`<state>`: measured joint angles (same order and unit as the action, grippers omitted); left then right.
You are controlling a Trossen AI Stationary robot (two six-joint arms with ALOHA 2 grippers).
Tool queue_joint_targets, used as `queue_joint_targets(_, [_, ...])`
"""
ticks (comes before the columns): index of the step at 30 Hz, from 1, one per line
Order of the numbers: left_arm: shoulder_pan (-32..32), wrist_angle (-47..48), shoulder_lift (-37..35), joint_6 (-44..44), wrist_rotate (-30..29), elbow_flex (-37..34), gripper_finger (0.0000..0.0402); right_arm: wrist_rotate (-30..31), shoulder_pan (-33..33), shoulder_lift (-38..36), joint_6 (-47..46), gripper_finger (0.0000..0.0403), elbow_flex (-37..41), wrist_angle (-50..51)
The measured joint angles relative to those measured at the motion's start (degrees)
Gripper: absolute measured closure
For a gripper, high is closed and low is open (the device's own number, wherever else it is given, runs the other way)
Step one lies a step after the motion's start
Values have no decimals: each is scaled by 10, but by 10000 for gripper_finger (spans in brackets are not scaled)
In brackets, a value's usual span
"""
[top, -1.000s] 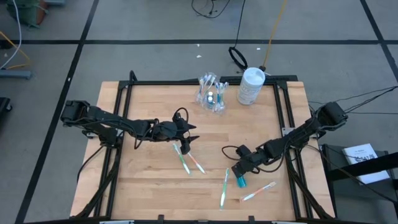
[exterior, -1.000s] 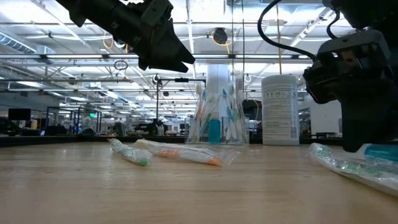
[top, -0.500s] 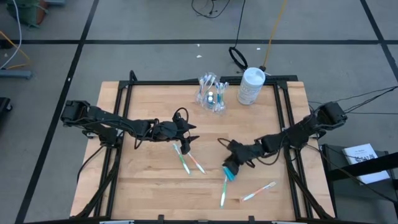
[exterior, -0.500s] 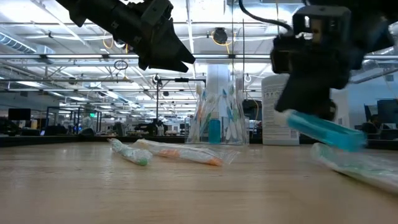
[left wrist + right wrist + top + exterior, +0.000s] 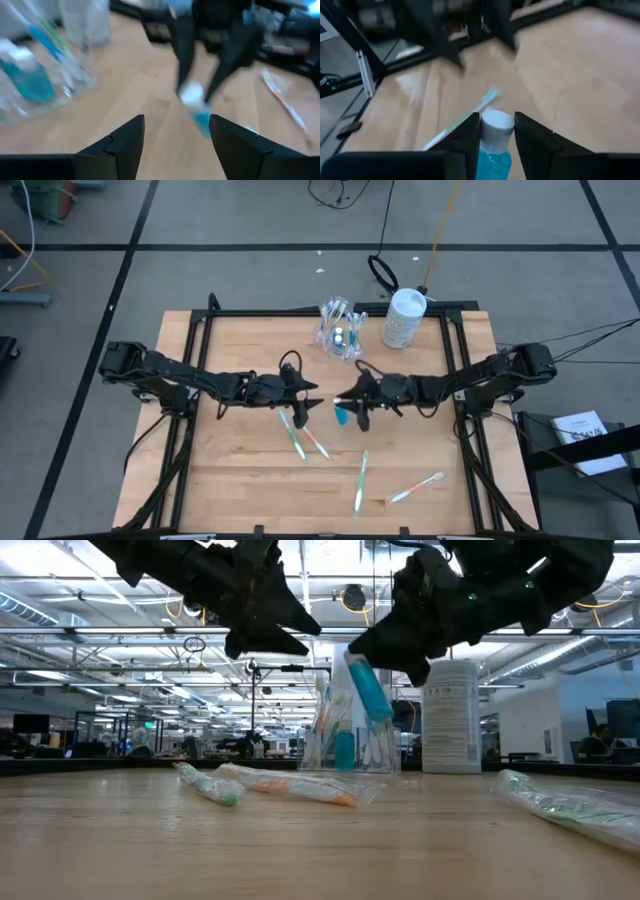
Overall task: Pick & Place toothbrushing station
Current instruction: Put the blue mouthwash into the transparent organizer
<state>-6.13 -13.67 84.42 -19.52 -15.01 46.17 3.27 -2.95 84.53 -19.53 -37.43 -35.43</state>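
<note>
My right gripper (image 5: 352,402) hangs over the table's middle, shut on a small blue toothpaste tube (image 5: 343,415) with a white cap (image 5: 496,124). In the low view the tube (image 5: 368,690) is tilted and above the wood. My left gripper (image 5: 306,402) is open and empty, close by on the tube's left and facing it; in the left wrist view its fingers (image 5: 125,145) stand wide apart. The clear holder (image 5: 340,330), with brushes and a blue tube standing in it, is at the far middle. Several wrapped toothbrushes (image 5: 293,435) (image 5: 360,480) (image 5: 415,488) lie flat on the table. My right gripper pinches the tube's white cap between its two fingertips (image 5: 470,135), and the blue body hangs below them. The fingers come from the table's right, slanting down. The tube is lifted clear of the table and tilted.
A white round bottle (image 5: 404,318) with a lid stands at the far right, beside the holder. Two wrapped brushes (image 5: 290,785) lie below my left gripper. A black frame (image 5: 300,313) runs around the table's edges. Bare wood lies at the near left.
My right gripper has lifted the blue tube off the table at the near right and carried it up and toward the far-left, to the table's middle next to my left gripper. It has turned about, and the tube now tilts steeply.
</note>
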Motion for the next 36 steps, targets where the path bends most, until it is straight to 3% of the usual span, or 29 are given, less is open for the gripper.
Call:
queue_joint_targets(5, [-1, -38, 40, -36, 32, 0, 172, -4, 14, 0, 32, 302, 0, -20])
queue_joint_targets(14, [8, -219, 140, -87, 30, 0, 172, -4, 15, 0, 55, 302, 0, -29])
queue_joint_targets(22, [22, -235, 154, -102, 32, 0, 175, -2, 15, 0, 54, 302, 0, -34])
queue_joint_targets(36, [26, -233, 154, -91, 35, 0, 309, 7, 15, 0, 40, 295, -1, -22])
